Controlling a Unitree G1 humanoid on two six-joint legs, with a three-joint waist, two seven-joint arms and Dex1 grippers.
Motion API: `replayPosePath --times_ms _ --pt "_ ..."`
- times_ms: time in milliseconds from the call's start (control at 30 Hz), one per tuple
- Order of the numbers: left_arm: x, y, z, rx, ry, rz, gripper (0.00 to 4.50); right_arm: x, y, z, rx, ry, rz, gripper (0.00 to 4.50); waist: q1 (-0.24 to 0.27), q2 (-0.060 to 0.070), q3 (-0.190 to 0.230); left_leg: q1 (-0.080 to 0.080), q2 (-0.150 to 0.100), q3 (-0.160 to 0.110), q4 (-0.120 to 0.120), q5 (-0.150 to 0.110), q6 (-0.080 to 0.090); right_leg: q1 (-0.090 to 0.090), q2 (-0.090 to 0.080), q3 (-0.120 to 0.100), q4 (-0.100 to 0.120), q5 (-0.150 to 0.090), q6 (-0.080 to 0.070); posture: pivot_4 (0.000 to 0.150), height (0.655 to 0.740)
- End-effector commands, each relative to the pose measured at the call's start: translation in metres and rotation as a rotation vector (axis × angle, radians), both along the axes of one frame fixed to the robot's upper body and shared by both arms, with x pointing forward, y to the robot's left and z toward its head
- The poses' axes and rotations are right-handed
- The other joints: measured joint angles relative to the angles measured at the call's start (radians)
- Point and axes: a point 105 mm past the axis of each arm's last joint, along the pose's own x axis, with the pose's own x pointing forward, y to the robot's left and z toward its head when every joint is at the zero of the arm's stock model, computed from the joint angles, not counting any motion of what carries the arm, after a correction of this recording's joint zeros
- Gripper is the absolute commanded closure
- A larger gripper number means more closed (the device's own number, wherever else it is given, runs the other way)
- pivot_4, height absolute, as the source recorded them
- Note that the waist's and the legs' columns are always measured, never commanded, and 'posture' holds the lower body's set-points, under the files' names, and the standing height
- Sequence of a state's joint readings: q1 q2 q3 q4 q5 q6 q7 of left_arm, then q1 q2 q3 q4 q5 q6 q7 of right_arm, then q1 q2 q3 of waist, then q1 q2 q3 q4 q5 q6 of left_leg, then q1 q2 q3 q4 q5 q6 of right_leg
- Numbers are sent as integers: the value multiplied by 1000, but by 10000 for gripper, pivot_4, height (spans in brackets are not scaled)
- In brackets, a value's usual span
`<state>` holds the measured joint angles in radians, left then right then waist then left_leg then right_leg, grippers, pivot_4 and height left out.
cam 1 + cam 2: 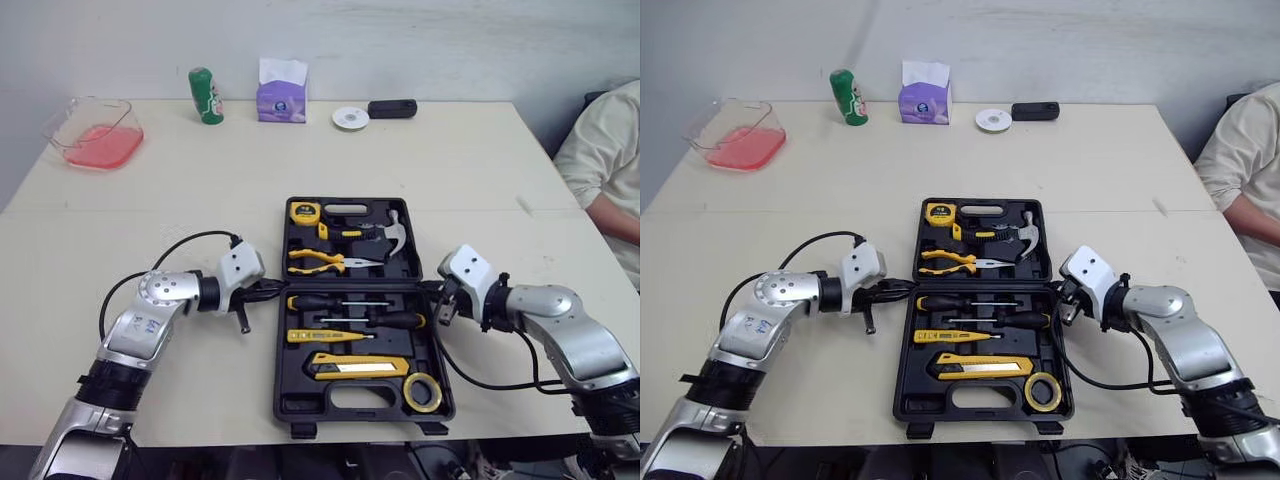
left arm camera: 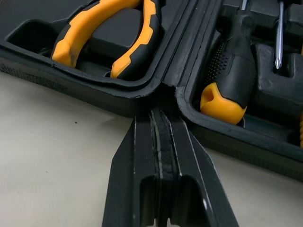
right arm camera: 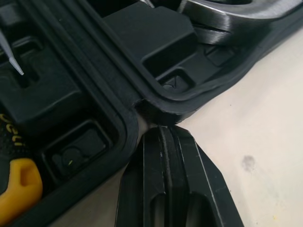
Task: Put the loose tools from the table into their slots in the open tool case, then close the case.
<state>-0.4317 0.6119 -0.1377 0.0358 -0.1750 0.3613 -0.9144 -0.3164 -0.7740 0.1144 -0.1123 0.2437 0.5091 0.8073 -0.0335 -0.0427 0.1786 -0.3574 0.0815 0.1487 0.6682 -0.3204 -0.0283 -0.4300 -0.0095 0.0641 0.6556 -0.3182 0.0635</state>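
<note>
The black tool case (image 1: 300,405) lies open in the middle of the table, lid half on the far side. In it sit a tape measure (image 1: 304,212), a hammer (image 1: 392,238), pliers (image 1: 320,262), screwdrivers (image 1: 345,302), a yellow utility knife (image 1: 360,367) and a tape roll (image 1: 423,392). My left gripper (image 1: 272,290) is shut, its tips against the case's left hinge notch (image 2: 163,92). At the right hinge corner (image 3: 156,111) my right gripper (image 1: 432,291) is also shut, its tips touching the case edge.
Along the far edge stand a clear container with pink contents (image 1: 95,135), a green can (image 1: 206,95), a tissue box (image 1: 281,92), a white disc (image 1: 350,118) and a black object (image 1: 392,108). A person (image 1: 605,165) sits at the table's right side.
</note>
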Motion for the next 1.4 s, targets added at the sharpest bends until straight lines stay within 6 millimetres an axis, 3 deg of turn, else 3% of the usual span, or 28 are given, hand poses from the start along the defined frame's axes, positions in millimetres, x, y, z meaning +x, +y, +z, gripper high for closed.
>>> replayPosePath --times_ms 33,200,400,567,667,833,867,900,1033,1233,1300,1400 --pt "8 -19 3 -15 -21 -31 44506 8 22 18 23 -78 81 45000 0 0 0 1 0 0 0 0 0 0 0 0 1 0 0 1500 7244" --pt "23 -20 4 -10 -13 5 44506 21 19 19 -16 -100 71 45000 0 0 0 1 -2 0 0 2 3 0 0 -1 1 4 -1 1500 7244" --pt "25 -24 6 -27 -9 4 44506 23 18 20 -35 -108 76 45000 -1 0 0 1 0 0 0 3 1 0 0 -1 1 4 -1 1500 7244" --pt "29 2 6 13 -6 102 44506 23 -4 20 -168 -131 31 45000 0 0 0 1 0 0 0 3 1 0 -1 -1 2 4 -1 1500 7244" --pt "25 22 14 5 13 139 35680 22 -20 28 -178 -119 -10 35285 -7 0 0 1 0 0 -1 3 1 0 -1 -1 2 4 -1 1500 7244" --pt "27 38 50 -98 64 246 12597 21 -26 58 -6 -49 -75 10207 -20 0 0 0 2 -1 -2 4 -1 -2 -1 -1 2 3 -2 1500 7244" --pt "29 38 57 -127 92 270 6518 23 -26 64 32 -33 -94 3321 -21 0 0 -1 2 -1 -2 4 -1 -2 -1 -1 2 3 -2 1500 7244" --pt "32 36 62 -157 134 301 2406 27 -26 69 80 -10 -131 0 -21 0 0 -1 1 -2 -1 4 -1 -2 -1 -1 2 3 -2 1500 7244" --pt "41 19 68 -195 247 345 652 45 -16 79 262 87 -256 0 -24 0 0 0 -1 -1 -1 4 -1 -2 0 -2 3 3 -1 1500 7244" --pt "51 7 57 -186 347 406 652 67 -4 69 315 164 -406 0 -29 1 0 -5 1 0 -3 5 -3 -10 0 -1 5 2 -3 1500 7244" --pt "55 5 56 -173 362 430 652 70 -2 64 294 176 -428 0 -27 1 0 -15 1 0 -1 7 -4 -20 0 -1 9 2 -3 1500 7244" --pt "59 6 54 -160 356 460 652 71 1 61 296 196 -435 0 -27 1 1 -16 1 0 -1 7 -5 -20 0 -1 8 2 -3 1500 7244"
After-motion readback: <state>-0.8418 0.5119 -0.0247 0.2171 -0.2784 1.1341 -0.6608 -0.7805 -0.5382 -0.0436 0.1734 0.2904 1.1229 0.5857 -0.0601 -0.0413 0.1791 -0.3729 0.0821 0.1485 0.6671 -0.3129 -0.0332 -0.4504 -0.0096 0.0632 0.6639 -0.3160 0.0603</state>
